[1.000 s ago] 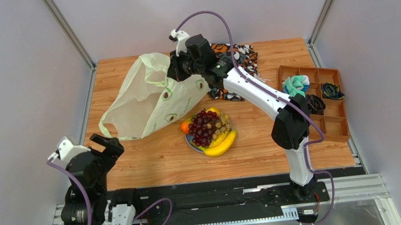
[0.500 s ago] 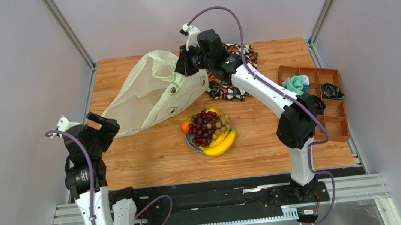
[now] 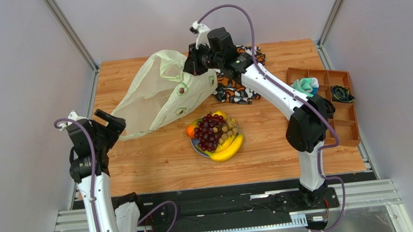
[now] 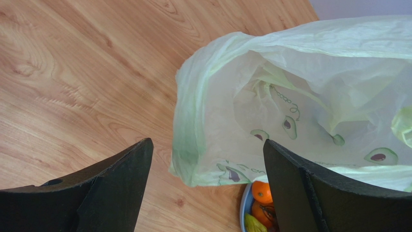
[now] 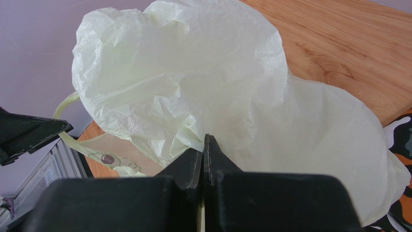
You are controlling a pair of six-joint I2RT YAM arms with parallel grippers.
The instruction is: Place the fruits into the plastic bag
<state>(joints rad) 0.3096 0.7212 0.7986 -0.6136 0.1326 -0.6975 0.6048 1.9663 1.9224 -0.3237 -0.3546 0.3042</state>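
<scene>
The pale yellow-green plastic bag (image 3: 157, 98) hangs lifted at its far right end, its left corner also off the table. My right gripper (image 3: 193, 67) is shut on a fold of the bag (image 5: 193, 92). The fruits lie on a blue plate (image 3: 196, 147): dark purple grapes (image 3: 210, 130), yellow bananas (image 3: 229, 148), an orange (image 3: 191, 130). My left gripper (image 3: 111, 124) is open and empty just left of the bag's left corner. The left wrist view shows that corner (image 4: 290, 106) between the fingers and oranges (image 4: 261, 192) on the plate rim.
The orange-black-white patterned cloth bag (image 3: 240, 86) lies behind the right arm at the back. A brown compartment tray (image 3: 338, 127) with small items stands at the right edge. Grey walls close in the table on three sides.
My left arm has come down and moved toward the bag's left corner. My right gripper has pulled the bag's top a little right and up, stretching the bag.
</scene>
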